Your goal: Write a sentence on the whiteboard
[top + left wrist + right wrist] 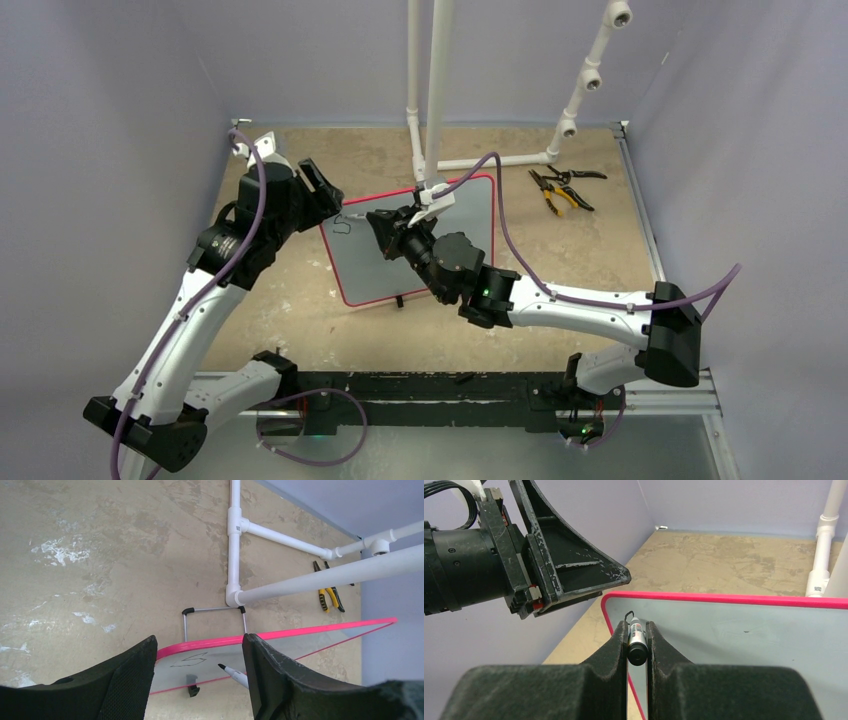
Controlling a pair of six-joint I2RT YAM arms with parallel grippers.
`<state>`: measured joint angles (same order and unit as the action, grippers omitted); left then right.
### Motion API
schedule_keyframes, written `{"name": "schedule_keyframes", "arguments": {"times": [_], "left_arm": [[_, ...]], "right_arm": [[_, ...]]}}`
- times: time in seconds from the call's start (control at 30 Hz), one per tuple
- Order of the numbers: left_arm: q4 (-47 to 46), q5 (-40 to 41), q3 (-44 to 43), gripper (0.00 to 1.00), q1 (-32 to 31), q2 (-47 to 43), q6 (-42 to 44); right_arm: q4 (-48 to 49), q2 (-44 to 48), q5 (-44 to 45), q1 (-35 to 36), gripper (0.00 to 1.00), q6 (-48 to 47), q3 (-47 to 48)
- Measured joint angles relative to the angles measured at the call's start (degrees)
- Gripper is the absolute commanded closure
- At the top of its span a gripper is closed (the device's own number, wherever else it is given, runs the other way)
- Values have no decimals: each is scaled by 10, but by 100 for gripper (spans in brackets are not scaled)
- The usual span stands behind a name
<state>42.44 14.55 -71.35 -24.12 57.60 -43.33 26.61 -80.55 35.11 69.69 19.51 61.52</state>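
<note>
Over the smooth red-rimmed whiteboard, right hand pinches black marker; left hand spread.

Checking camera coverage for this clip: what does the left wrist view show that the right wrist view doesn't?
Left wrist only: the sentence so far, legible as an S, plus the yellow-handled pliers. Right wrist only: the right gripper shut on the marker, and the left gripper from the side, open. Both: the whiteboard with its red border, and the marker.
</note>
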Motion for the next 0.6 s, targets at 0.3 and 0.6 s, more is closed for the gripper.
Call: {"name": "schedule_keyframes", "arguments": {"times": [0.3,0.6], "left_arm": [[0,2,10,40,0,4,0],[0,7,20,39,0,5,0]], "right_arm": [[-2,-12,3,0,100,-1,0],[-6,-19,3,0,100,-1,0]]}}
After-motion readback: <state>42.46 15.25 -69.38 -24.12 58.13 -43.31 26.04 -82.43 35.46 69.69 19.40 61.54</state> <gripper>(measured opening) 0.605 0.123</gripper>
